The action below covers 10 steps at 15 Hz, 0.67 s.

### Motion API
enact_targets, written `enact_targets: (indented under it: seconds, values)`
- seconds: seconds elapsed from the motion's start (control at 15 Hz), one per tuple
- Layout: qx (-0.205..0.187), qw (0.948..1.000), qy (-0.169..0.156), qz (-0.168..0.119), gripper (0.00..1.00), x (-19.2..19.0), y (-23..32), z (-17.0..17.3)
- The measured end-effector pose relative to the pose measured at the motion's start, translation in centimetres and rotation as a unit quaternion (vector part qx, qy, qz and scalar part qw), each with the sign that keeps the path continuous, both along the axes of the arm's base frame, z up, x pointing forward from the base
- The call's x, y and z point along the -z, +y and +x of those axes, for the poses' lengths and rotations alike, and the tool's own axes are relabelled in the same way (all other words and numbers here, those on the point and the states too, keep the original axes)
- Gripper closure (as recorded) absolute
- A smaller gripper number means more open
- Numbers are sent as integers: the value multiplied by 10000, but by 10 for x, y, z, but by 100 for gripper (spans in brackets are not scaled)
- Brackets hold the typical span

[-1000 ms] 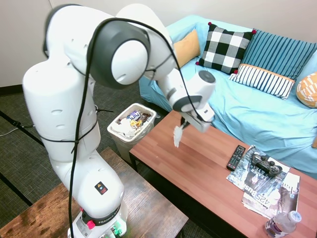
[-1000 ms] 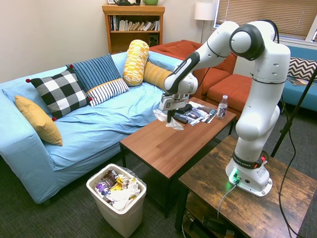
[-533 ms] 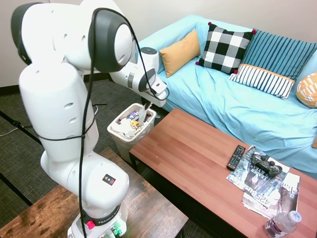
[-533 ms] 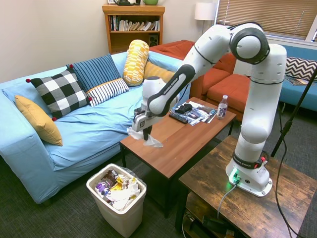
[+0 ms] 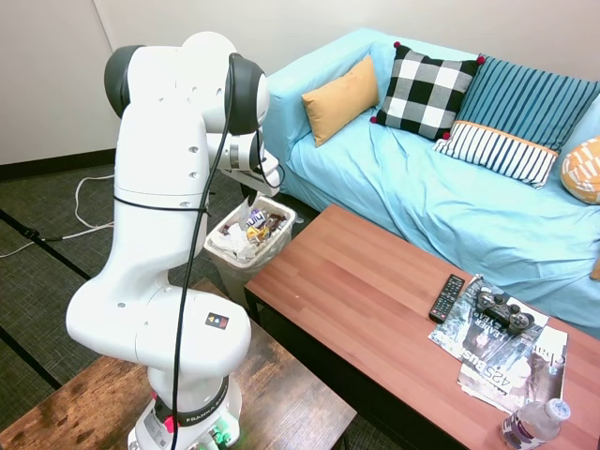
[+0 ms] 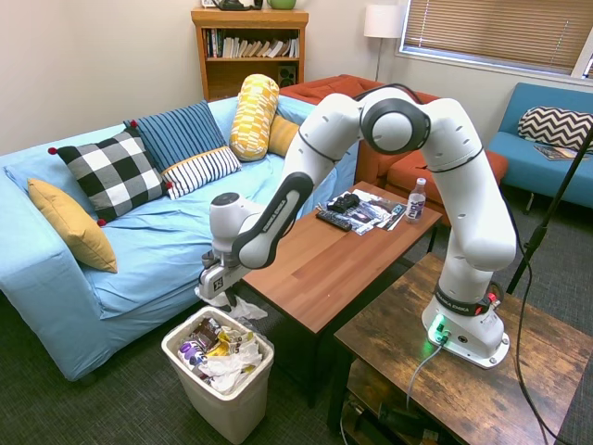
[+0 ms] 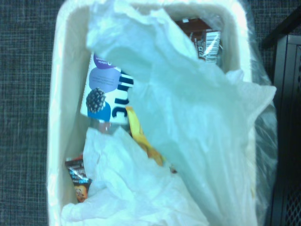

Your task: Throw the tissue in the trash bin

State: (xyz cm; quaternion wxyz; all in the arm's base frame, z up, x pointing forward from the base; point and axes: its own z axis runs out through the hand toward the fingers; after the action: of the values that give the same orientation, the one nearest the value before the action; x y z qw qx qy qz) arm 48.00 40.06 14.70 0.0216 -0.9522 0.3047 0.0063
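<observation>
Because the task is to drop the tissue (image 6: 246, 309) into the trash bin (image 6: 190, 375), the arm reaches far down past the end of the coffee table (image 6: 324, 269) and holds the gripper (image 6: 220, 294) right above the bin's open top. The tissue hangs from the gripper as a crumpled white piece, just over the rim on the table side, so the fingers seem closed on its upper end; the fingers themselves are too small in the 2nd ext. view to see clearly, but in the 1st ext. view they show below the wrist.

In the wrist view the tissue (image 7: 188, 122) covers much of the picture, w/ the bin (image 7: 63, 94) directly under it, full of wrappers and white paper. This says the position is good for release.

I judge the carrying is nearly done; only the letting go is left. As the tissue is light and hangs near the rim, it could catch on the liner edge.
</observation>
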Motion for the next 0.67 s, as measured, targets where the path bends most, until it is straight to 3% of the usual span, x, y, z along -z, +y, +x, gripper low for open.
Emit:
enact_targets:
  seconds: [0.07, 0.27, 0.67]
  values:
    - [7, 10000, 6, -60, 0, 15, 8, 5]
    - [31, 9997, 31, -226, 0, 43, 16, 19]
    - [112, 9996, -26, -246, 0, 34, 15, 38]
